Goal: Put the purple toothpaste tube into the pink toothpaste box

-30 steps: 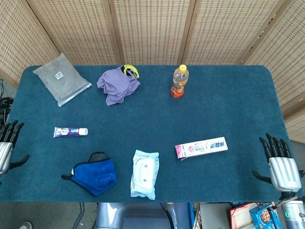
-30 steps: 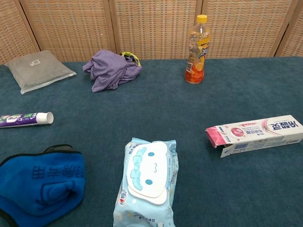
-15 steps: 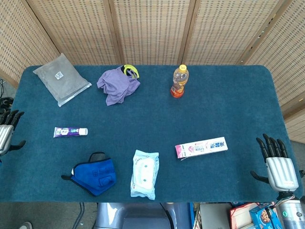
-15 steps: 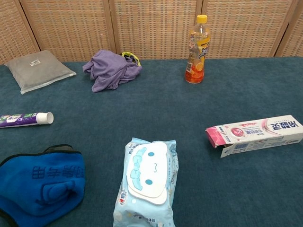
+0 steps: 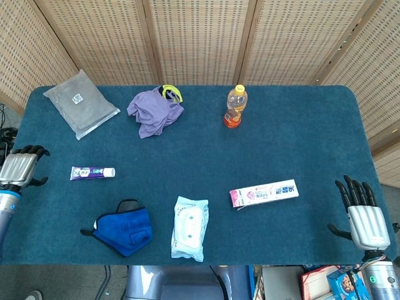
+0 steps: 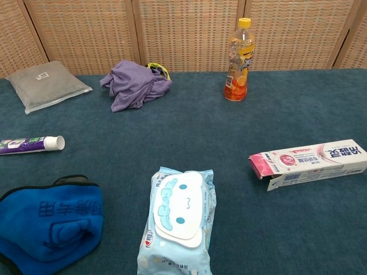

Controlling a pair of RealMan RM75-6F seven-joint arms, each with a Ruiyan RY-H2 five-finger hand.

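Observation:
The purple toothpaste tube (image 5: 92,172) lies flat on the left of the blue table, its white cap pointing right; the chest view shows the tube (image 6: 31,144) at its left edge. The pink toothpaste box (image 5: 264,193) lies on the right, its open flap end facing left, and the box (image 6: 309,162) is plain in the chest view. My left hand (image 5: 20,169) hovers at the table's left edge, just left of the tube, holding nothing. My right hand (image 5: 362,216) is open at the right front corner, fingers apart, well right of the box.
A blue face mask (image 5: 122,227) and a wet-wipes pack (image 5: 190,227) lie near the front edge. A purple cloth (image 5: 154,110), a grey pouch (image 5: 80,102) and an orange drink bottle (image 5: 235,107) stand at the back. Woven panels close the far side.
My left hand has sunk along the table's left edge and come closer to the tube. My right hand has stayed in place.

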